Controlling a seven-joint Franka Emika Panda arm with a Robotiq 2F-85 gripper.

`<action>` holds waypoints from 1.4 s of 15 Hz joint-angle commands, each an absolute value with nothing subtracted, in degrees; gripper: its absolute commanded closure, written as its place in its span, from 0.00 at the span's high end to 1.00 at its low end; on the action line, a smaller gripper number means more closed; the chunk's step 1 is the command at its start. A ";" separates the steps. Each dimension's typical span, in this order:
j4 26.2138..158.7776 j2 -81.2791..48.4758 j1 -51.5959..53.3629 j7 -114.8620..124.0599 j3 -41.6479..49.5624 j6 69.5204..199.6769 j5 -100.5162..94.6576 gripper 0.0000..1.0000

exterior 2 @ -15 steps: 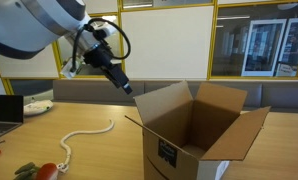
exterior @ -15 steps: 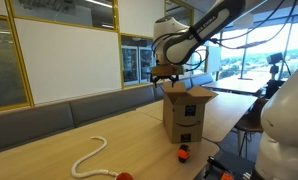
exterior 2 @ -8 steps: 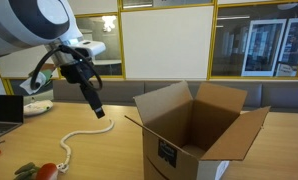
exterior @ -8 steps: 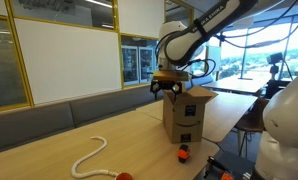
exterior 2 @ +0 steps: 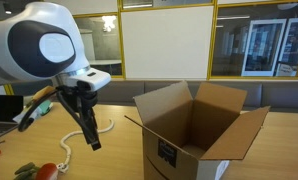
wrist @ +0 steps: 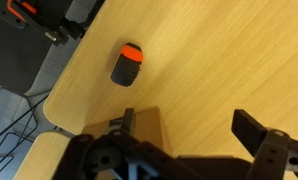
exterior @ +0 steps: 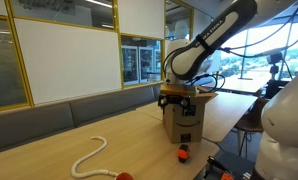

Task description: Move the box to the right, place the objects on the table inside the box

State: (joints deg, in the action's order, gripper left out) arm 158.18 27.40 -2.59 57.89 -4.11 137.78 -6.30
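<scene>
1. The table is a long light-wood top that carries everything
2. The arm reaches down over the table, next to the box
3. The box stands upright on the table with its flaps open; a dark label shows on one side
4. The rope lies in loose curves on the table, well apart from the box
5. The gripper hangs above the table with its jaws spread wide, holding nothing; the wrist view shows bare wood between them
6. A black item with an orange end lies near the table's edge, close to the box
7. Orange-red items lie by the rope's end
</scene>
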 commanded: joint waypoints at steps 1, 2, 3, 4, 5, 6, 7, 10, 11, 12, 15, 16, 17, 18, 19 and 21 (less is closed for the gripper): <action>158.23 23.57 -5.46 58.88 -5.13 143.46 -5.03 1.00; 158.22 22.39 -6.10 59.40 -5.23 144.59 -5.30 1.00; 158.22 21.03 -6.51 59.57 -5.01 145.85 -5.12 1.00; 158.22 19.82 -7.04 60.08 -5.02 146.99 -5.33 1.00; 158.23 19.09 -7.45 60.94 -5.31 147.70 -5.72 1.00; 158.23 18.91 -7.72 62.00 -5.75 148.08 -6.22 1.00; 158.22 19.16 -7.27 62.84 -6.30 148.00 -6.06 1.00; 158.17 17.89 -6.93 66.12 -7.72 146.99 -6.11 1.00; 158.18 16.80 -7.25 67.22 -7.72 146.84 -6.04 1.00; 158.22 16.41 -7.21 68.11 -7.74 146.84 -5.97 1.00; 158.26 14.95 -7.00 70.61 -7.45 147.32 -6.03 1.00; 158.25 14.40 -6.95 71.55 -7.45 147.20 -6.26 1.00; 158.25 13.58 -7.08 72.55 -7.44 147.35 -6.71 1.00; 158.25 12.81 -7.04 73.10 -7.19 147.45 -6.67 1.00; 158.25 11.94 -7.05 73.51 -6.87 147.73 -6.68 1.00; 158.25 10.15 -7.07 74.25 -6.23 148.55 -6.84 1.00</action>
State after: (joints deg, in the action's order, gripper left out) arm 158.28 12.43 -6.76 72.05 -6.92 146.62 -6.22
